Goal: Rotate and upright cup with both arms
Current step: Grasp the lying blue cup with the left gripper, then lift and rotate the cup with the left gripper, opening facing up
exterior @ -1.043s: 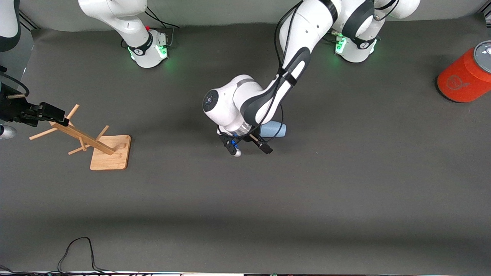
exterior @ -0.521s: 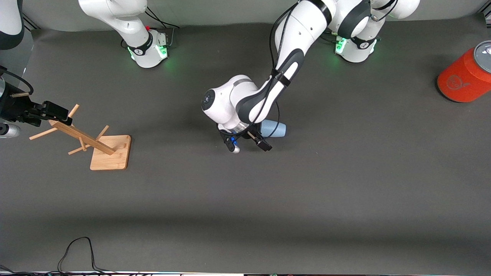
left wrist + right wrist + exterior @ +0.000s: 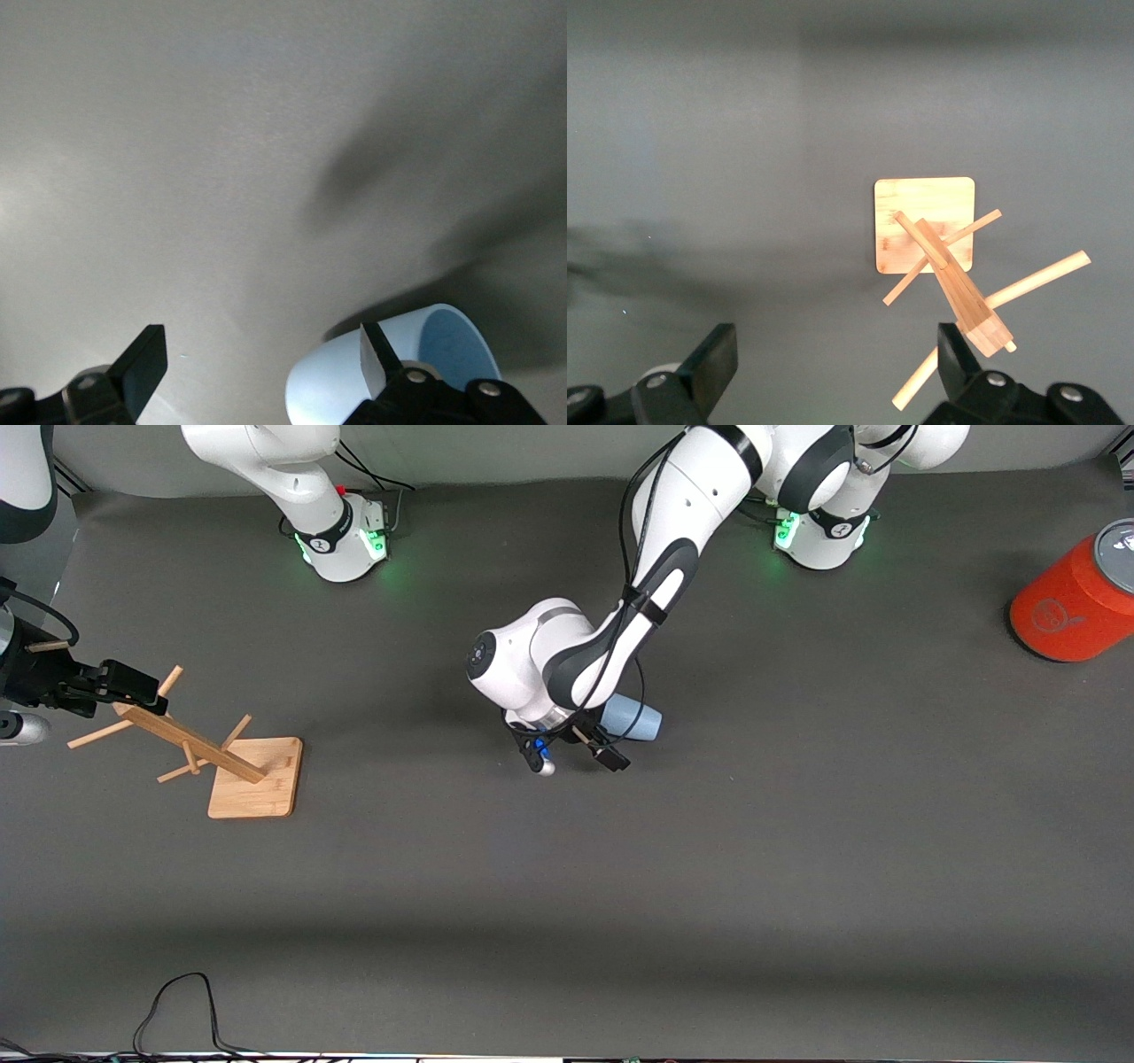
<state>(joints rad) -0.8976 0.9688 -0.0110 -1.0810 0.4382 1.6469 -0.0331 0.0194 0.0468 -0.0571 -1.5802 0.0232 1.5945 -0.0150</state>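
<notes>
**Left tool closes in on the tipped cup**

Since a second ago the left arm has drawn its wrist a little toward its own base, bringing the left tool (image 3: 576,760) closer against the cup (image 3: 633,719); the cup itself lies where it lay, and the right arm has barely shifted.

Nearest the front camera, a black cable (image 3: 182,1005) loops on the dark worktop (image 3: 709,912). Farther up, at mid-worktop, the left tool hangs low with its fingers spread wide, holding nothing. In the left wrist view one finger (image 3: 376,359) stands right against the cup's (image 3: 354,385) side, the other (image 3: 142,363) well apart over bare worktop. The pale-blue cup lies on its side, its open mouth turned toward the right arm's end.

Toward the right arm's end, a wooden rack (image 3: 221,757) stands on its square base. The right tool (image 3: 133,685) waits over the rack's top, fingers wide apart and empty, with the post (image 3: 961,297) beside one finger (image 3: 957,359) in the right wrist view.

An orange cylinder (image 3: 1067,607) with a grey lid lies at the left arm's end, farther from the camera than the cup
</notes>
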